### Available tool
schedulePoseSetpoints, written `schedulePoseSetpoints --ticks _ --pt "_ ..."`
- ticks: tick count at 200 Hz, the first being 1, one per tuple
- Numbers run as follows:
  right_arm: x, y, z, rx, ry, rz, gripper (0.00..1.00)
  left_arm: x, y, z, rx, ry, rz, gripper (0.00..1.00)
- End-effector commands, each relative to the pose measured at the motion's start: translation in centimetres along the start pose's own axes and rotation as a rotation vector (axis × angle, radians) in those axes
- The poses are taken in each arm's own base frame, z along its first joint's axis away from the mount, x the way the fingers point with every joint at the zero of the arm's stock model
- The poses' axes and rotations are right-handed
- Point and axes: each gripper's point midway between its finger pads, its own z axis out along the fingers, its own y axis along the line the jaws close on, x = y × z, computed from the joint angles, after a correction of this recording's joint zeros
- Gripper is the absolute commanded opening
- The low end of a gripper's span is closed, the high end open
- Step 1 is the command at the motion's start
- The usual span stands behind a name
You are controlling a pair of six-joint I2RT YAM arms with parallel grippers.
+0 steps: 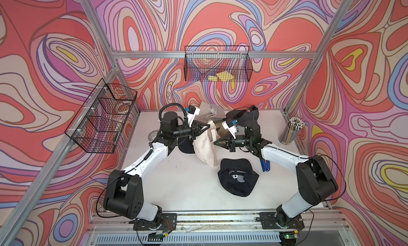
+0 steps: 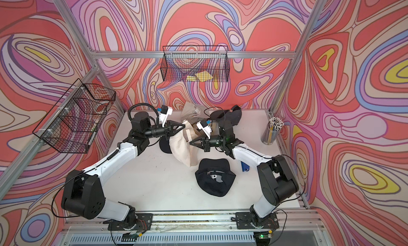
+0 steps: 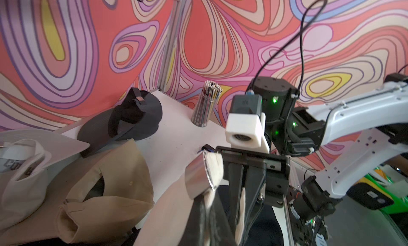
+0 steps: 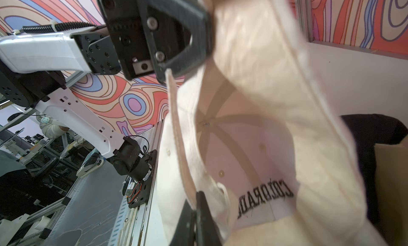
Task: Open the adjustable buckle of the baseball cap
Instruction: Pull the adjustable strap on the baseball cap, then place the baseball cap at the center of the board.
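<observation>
Left gripper (image 1: pixel 208 125) is clamped shut on the cap (image 1: pixel 204 148) by its buckle (image 3: pixel 197 178). Right gripper (image 1: pixel 215 143) pinches its strap (image 4: pixel 178 134) tight.

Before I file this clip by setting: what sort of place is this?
Probably a robot lab's test cell: left arm and right arm on a base rail, an aluminium frame carrying swirl-printed backdrops, baseball caps strewn on the white table.

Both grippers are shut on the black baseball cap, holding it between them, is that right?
No. The cap held between them is the cream baseball cap, not a black one; both top views show it. The left gripper and right gripper are both shut on it.
</observation>
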Motion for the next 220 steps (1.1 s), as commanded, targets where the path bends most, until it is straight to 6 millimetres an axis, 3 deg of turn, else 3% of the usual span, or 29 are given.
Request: schedulePoseSetpoints --ticks 1,2,12,17,29,31,34,74,103,132,161,194,220 --pt "0.6 0.2 -0.2 0.025 0.003 0.005 0.00 -2.6 -0.6 -0.6 0.012 -0.082 -0.016 0.00" --pt "0.6 0.2 -0.3 0.026 0.003 0.004 0.00 -2.6 -0.7 -0.6 0.012 -0.083 -0.014 0.00" --pt "0.2 0.2 -0.4 0.047 -0.009 -0.001 0.34 -2.9 -0.8 -0.7 0.011 -0.089 -0.016 0.00" --pt "0.1 0.2 -0.6 0.058 -0.018 -0.006 0.43 -3.1 -1.0 -0.8 0.012 -0.093 -0.015 0.00" --pt "-0.4 0.3 -0.9 0.092 -0.044 -0.009 0.82 -3.5 -1.3 -1.0 0.015 -0.103 -0.023 0.00" --pt "-0.4 0.2 -1.0 0.098 -0.047 -0.006 0.92 -3.5 -1.3 -1.0 0.015 -0.104 -0.027 0.00" --pt "-0.5 0.2 -1.1 0.109 -0.054 -0.004 0.98 -3.7 -1.4 -1.0 0.015 -0.108 -0.029 0.00" --pt "-0.3 -1.2 -3.2 0.334 -0.081 0.047 0.98 -6.1 -2.6 -2.3 -0.041 -0.100 -0.025 0.00" --pt "-0.1 -1.7 -5.0 0.462 -0.130 0.018 0.98 -8.4 -1.6 -4.8 -0.208 -0.120 -0.036 0.00" --pt "0.4 -2.7 -6.3 0.564 -0.169 0.003 0.98 -10.6 0.0 -7.6 -0.355 -0.194 -0.048 0.00" --pt "1.1 -3.1 -6.6 0.591 -0.168 -0.007 0.98 -11.8 1.5 -9.0 -0.480 -0.196 -0.014 0.00" --pt "1.2 -2.8 -6.9 0.594 -0.182 -0.030 0.98 -13.4 3.9 -9.4 -0.603 -0.186 0.042 0.00" --pt "1.2 -2.5 -7.2 0.603 -0.192 -0.057 0.98 -13.6 7.2 -9.1 -0.688 -0.160 0.070 0.00"
